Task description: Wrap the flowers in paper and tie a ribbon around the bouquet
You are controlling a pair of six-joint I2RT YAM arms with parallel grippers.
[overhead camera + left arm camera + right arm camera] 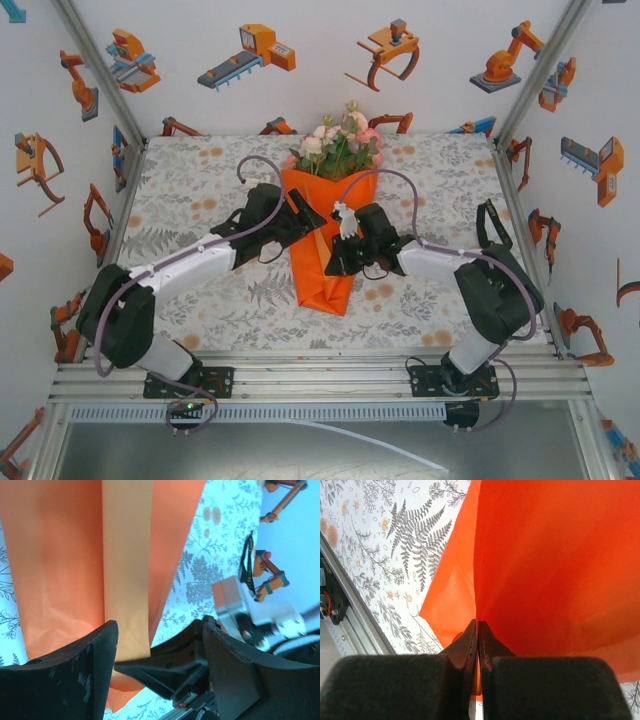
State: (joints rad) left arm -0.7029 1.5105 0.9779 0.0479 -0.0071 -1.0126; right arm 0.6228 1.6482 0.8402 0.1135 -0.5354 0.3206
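Right claw (pixel 477 630): clamped on a fold of the paper (pixel 545 555), with the fold edge running straight out of its tips. Left claw (pixel 303 225): jaws spread, a paler flap of the wrap lying between them, gripping nothing that we can see.

The bouquet (pixel 325 240) lies flat between the two claws. The flowers (pixel 338 145) are beyond both, and the cone tip points back toward the bases. The ribbon (pixel 487 222) is well off to the right claw's outer side, near the table (pixel 200 180) edge and not yet on the cone.

Risks:
- The sheet is thin, so a sideways tug from the right pinch could tear or crease it.
- If the right lets go before the left closes, we expect the wrap to spring open.
- Fetching the ribbon takes one claw off the cone.

Pose: both arms are low and reach forward and inward, forearms converging in a V on the cone.
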